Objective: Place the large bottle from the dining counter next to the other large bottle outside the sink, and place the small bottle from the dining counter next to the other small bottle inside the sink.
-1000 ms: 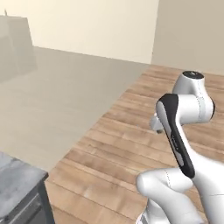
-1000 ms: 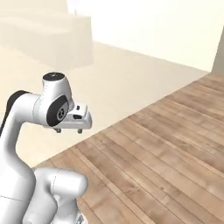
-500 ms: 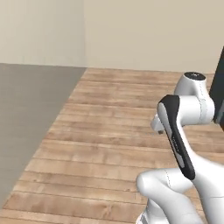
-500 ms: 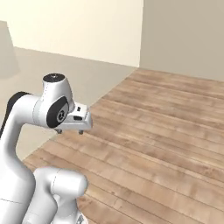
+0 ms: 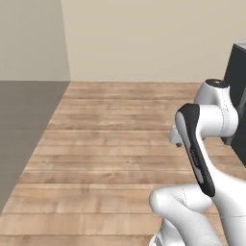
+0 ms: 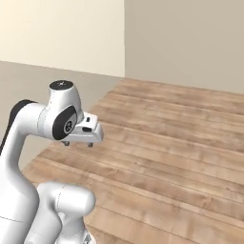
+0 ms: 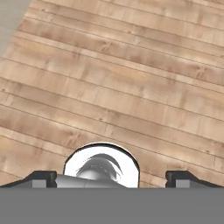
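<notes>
White arm's two-finger gripper (image 7: 111, 178) spread wide, empty, dark tips at 8 and 4 o'clock in hand view, pointing down over brown wood-plank floor (image 7: 131, 87). Dark cabinet edge (image 5: 238, 91) at 3 o'clock, left base view.

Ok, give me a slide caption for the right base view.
White arm folded low, its open, empty hand over a plank wood floor near a beige wall corner.

Wood plank floor (image 5: 115, 144) — meets grey floor strip (image 5: 21, 129) at left.
</notes>
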